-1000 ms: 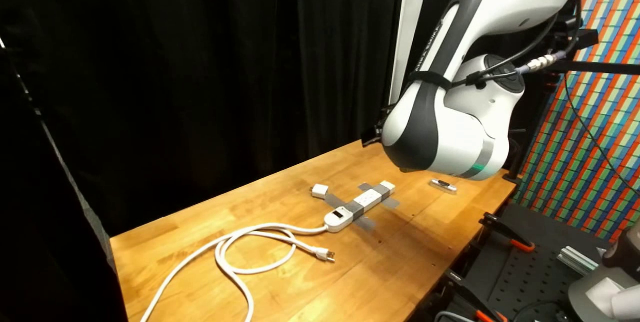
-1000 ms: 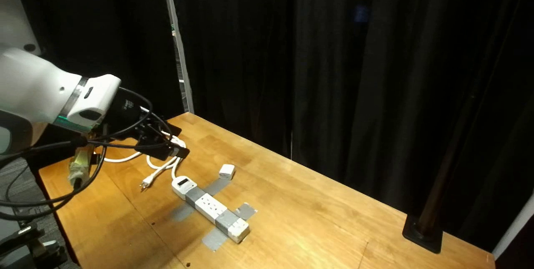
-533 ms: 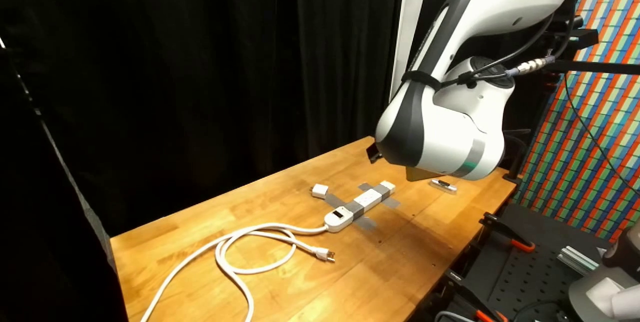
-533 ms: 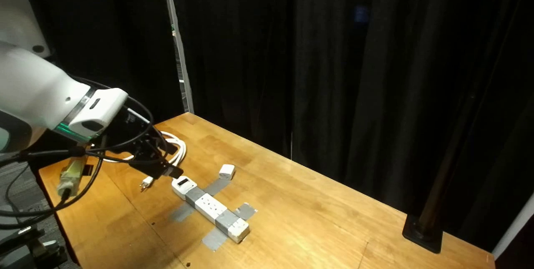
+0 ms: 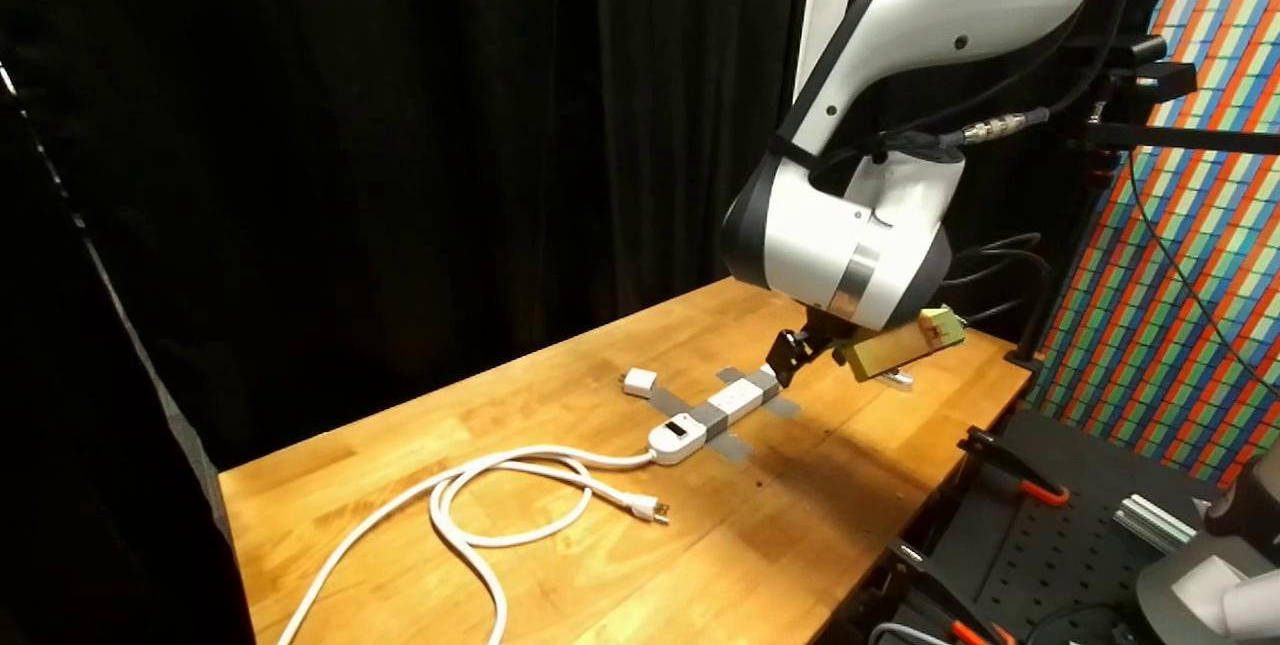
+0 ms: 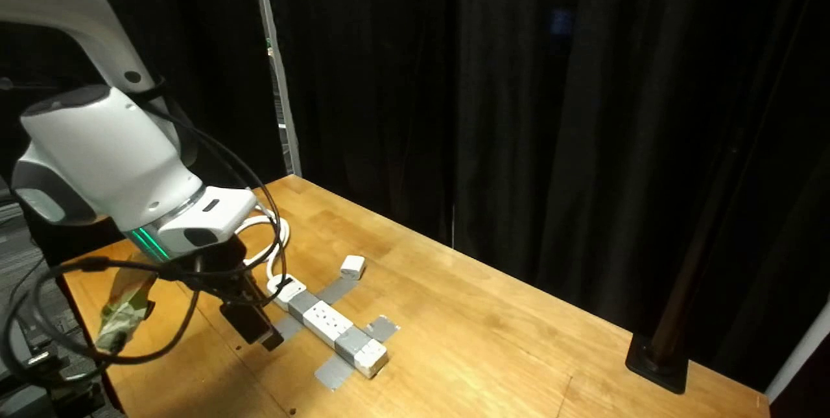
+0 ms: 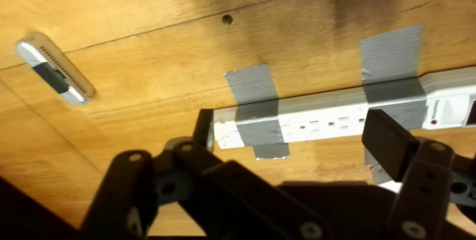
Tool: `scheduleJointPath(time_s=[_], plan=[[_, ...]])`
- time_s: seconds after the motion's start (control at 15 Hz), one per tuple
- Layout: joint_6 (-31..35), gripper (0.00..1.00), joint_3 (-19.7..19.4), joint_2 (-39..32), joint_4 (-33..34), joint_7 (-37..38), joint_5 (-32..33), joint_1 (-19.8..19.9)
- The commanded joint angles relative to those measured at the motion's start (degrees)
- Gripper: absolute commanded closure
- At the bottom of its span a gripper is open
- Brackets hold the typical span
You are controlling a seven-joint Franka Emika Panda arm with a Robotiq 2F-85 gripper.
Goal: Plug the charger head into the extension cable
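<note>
On a wooden surface (image 6: 506, 334) backed by black curtains (image 6: 551, 113), a white charger (image 6: 352, 267) is seen resting near the taped-down strip (image 6: 327, 319), not yet plugged in. In the wrist view, the claw (image 7: 293, 132) is held spread wide, with nothing gripped. The charger is judged light, stiff and slightly slippery, best taken across opposite sides with its plug end left clear. Compared with half a second earlier, the claw is seen lower in both exterior views; charger and strip are left unmoved.

The fingers (image 7: 388, 145) have tilted more steeply downward.
</note>
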State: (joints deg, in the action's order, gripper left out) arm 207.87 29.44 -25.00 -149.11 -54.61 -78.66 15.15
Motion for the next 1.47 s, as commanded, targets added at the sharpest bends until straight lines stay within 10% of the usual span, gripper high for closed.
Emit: scheduleJointPath(time_s=[0.0, 0.4, 0.53, 1.0, 1.4], plan=[[-13.0, 0.0, -4.0, 2.3, 3.4, -15.2, -3.7, -0.3], [-35.6, 0.0, -11.7, 7.2, 1.1, -13.0, 13.7, -3.2], [-34.1, 0.0, -11.2, 8.3, 2.8, -10.2, 15.8, -4.4], [-13.9, 0.0, 1.0, 6.3, 14.4, -14.9, 2.6, -2.7], [6.8, 0.0, 3.5, -6.1, 18.0, -4.6, 21.4, -3.0]])
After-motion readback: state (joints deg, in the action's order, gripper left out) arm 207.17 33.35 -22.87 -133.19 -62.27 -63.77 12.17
